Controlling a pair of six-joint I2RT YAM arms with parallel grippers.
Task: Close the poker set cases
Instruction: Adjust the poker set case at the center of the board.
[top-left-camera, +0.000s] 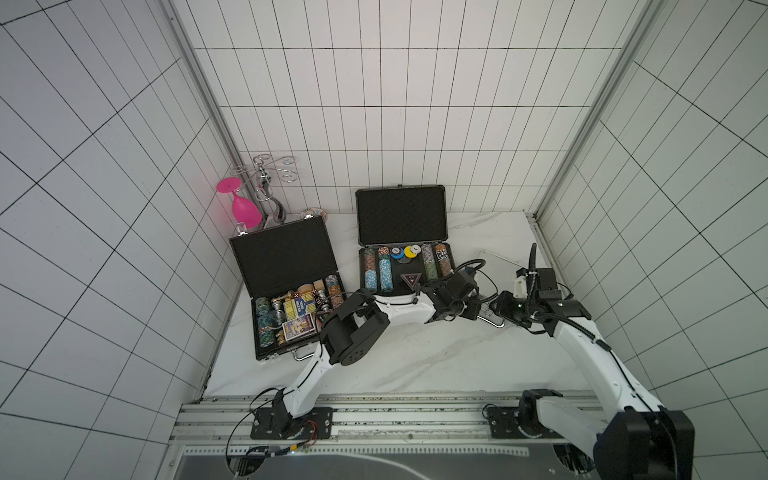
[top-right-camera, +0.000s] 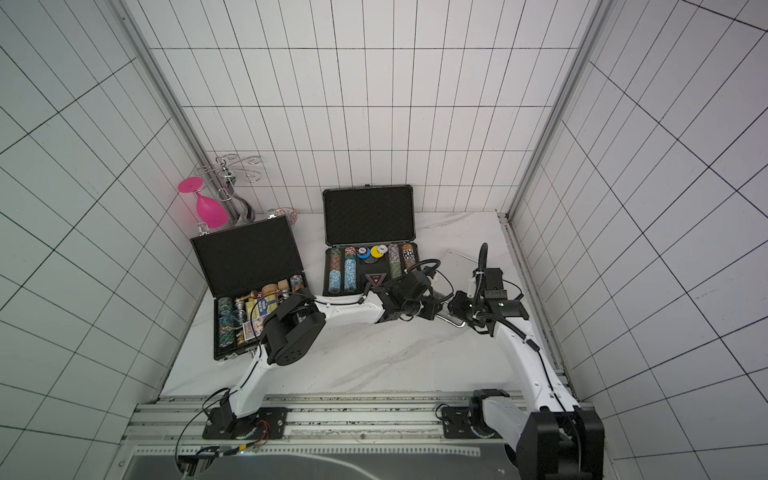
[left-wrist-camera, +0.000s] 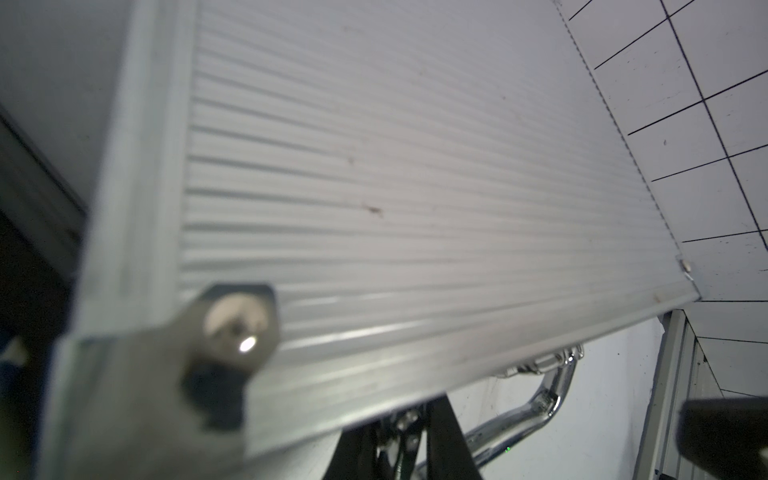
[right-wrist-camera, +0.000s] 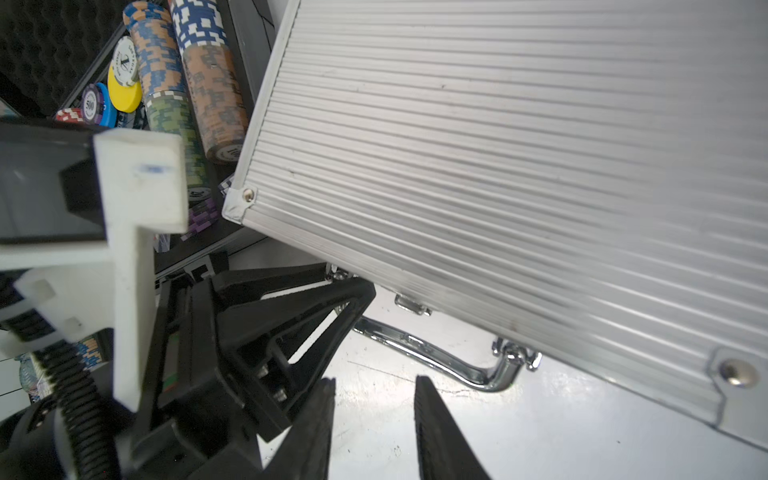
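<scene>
The small silver case (right-wrist-camera: 498, 145) lies at the right of the table with its ribbed lid (left-wrist-camera: 415, 166) down; in both top views the arms hide most of it. Its chrome handle (right-wrist-camera: 449, 361) faces the front. At the case's front edge my left gripper (left-wrist-camera: 399, 440) (top-left-camera: 480, 316) is shut on a latch. Beside it my right gripper (right-wrist-camera: 374, 399) (top-left-camera: 494, 309) hovers over bare table near the handle, open and empty. The dark grey case (top-left-camera: 401, 216) stands open at the back with chips inside. At the left, the black case (top-left-camera: 282, 253) is also open.
A pink glass (top-left-camera: 245, 208) hangs upside down on a chrome rack (top-left-camera: 266, 174) in the back left corner, with a small dish (top-left-camera: 311, 215) beside it. An aluminium rail (top-left-camera: 548, 257) edges the table on the right. Tiled walls surround the table.
</scene>
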